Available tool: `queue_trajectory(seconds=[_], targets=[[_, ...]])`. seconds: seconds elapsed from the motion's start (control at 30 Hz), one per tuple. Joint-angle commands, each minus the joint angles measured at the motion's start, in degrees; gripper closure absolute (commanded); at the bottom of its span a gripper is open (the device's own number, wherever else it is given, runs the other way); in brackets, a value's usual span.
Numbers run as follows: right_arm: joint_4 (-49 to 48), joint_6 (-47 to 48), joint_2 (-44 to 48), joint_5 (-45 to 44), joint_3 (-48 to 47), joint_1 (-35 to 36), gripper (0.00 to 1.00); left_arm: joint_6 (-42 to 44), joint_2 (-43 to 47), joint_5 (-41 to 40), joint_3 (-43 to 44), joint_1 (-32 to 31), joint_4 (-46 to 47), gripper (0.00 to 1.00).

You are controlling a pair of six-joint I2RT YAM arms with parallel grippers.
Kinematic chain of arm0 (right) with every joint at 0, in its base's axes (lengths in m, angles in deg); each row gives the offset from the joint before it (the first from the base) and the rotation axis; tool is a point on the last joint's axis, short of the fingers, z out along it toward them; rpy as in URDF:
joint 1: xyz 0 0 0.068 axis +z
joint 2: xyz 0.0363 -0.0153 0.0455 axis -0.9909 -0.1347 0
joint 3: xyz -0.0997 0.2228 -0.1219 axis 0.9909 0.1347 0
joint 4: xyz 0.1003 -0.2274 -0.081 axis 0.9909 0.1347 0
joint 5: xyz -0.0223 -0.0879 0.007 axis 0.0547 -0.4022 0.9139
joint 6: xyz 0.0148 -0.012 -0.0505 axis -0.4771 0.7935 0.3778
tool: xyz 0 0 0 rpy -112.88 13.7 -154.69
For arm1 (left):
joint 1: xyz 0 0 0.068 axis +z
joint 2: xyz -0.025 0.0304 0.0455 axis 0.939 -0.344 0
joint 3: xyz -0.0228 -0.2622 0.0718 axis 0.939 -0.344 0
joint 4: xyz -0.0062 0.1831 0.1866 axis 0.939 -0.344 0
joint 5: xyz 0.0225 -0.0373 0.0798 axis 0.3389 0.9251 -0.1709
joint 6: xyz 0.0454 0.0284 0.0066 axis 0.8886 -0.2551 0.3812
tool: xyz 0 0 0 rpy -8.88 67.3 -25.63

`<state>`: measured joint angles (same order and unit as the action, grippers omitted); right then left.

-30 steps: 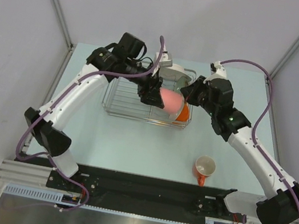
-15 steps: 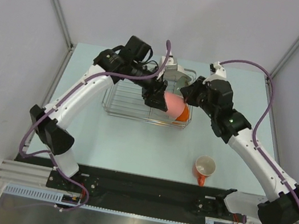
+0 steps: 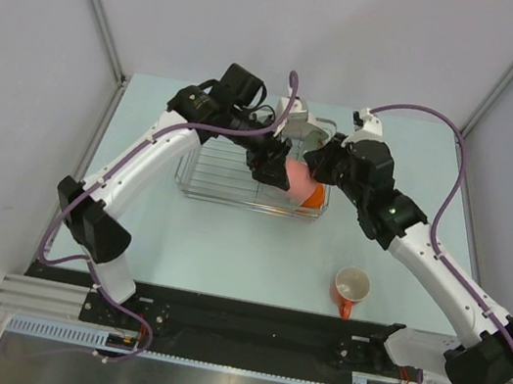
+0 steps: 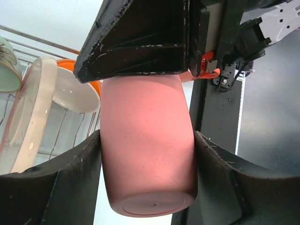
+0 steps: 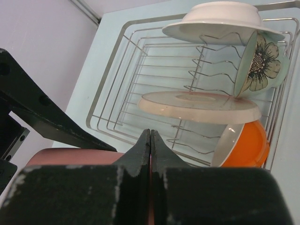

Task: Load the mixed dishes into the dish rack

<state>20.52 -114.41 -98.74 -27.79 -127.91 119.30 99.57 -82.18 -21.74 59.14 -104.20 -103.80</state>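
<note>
Swinging farther over the dish rack (image 3: 208, 172) since a second ago, the left gripper (image 4: 147, 180) carries the pink cup (image 4: 147, 140), clamped by its sides between both fingers, base pointing back toward the palm. That sideways hold probably leaves the rim free for setting down among the prongs. Just beside the gripper, already in the rack, stand the cream plate (image 5: 197, 105) and the orange bowl (image 5: 253, 145), so room looks tight. The right gripper (image 5: 150, 137), fingers pressed together on nothing, hovers just beside the cup, perhaps to steady it. The orange mug (image 3: 351, 288) waits on the table, nearer the robot than both grippers.
</note>
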Motion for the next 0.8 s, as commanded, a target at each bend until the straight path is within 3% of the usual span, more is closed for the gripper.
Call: queue_trajectory(seconds=[0.0, 0.4, 0.47, 0.57, 0.63, 0.77], targets=[[-1.1, -0.8, 1.2, -1.1, 1.2, 2.0, 1.00, -1.2, 0.7, -0.4, 1.8, -0.4, 3.9, 1.00], [0.1, -0.2, 0.3, -2.5, 0.7, 3.4, 0.99, -2.2, 2.5, -5.1, 3.8, 0.6, 7.0, 1.00], [0.9, -0.1, 0.0, -4.3, 0.2, 3.2, 0.89, -1.8, 2.9, -6.9, 3.9, 1.3, 7.1, 1.00], [3.8, -0.5, 1.2, -8.0, 0.3, 1.7, 0.86, -0.2, 3.9, -13.0, 3.5, 2.9, 7.8, 1.00], [5.4, -0.9, 2.9, -10.1, 1.0, 0.5, 0.74, 1.2, 4.8, -22.4, 1.5, 3.9, 9.8, 1.00], [6.6, -1.7, 9.2, -15.2, 4.9, -2.7, 0.66, 4.6, 7.2, -31.5, -3.0, 7.2, 14.9, 1.00]])
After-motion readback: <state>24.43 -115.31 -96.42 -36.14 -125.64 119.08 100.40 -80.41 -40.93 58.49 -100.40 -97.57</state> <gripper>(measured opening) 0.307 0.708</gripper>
